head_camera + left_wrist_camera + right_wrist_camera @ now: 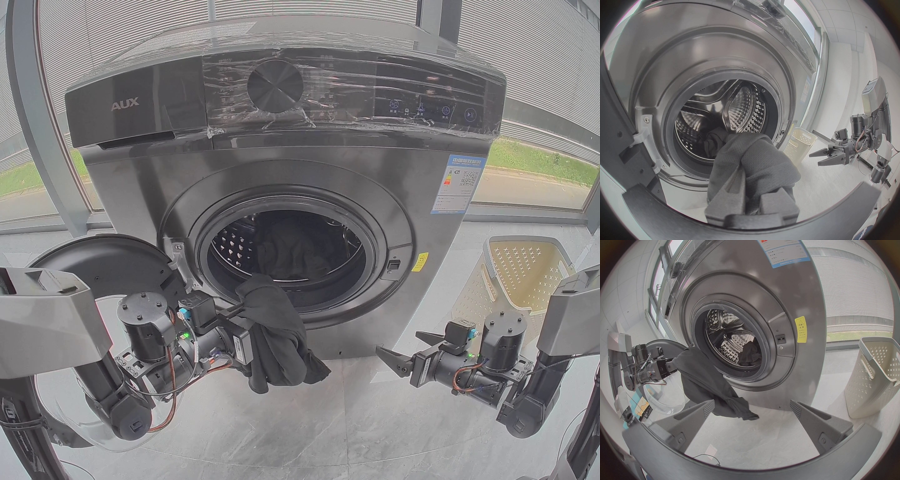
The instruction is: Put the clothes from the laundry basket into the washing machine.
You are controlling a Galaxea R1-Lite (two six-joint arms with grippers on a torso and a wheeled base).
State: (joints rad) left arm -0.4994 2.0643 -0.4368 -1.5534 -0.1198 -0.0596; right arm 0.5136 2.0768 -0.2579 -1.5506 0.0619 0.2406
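The left gripper (756, 184) is nearest the job: its fingers (731, 193) are closed on a dark garment (275, 337), pinching a fold near the top. The bunched upper part sits above and just beyond the fingertips, and the rest hangs below them in a long drape that stops short of the floor (312, 425). The grip is high on the cloth, probably so the bunch can be pushed in ahead of the fingers while the tail trails after. The garment's top is level with the lower left rim of the washer (312, 169) opening and looks to be touching it or nearly so, though the bulk is outside. I judge the loading step to be under way and not finished. The hanging tail could catch on the lip unless the push goes deep. The right gripper (403, 353) is off to the right at about the same height, with its jaws spread wide and nothing between them. It is well apart from the cloth and out of the path to the opening. The door (100, 262) is swung fully open to the left, behind the left arm, which leaves the mouth free. Inside the drum (237, 244) another dark piece (294, 247) already lies low at the back. The basket (478, 294) stands beside the washer's right front corner, and no clothes show in the part of its inside that can be seen.
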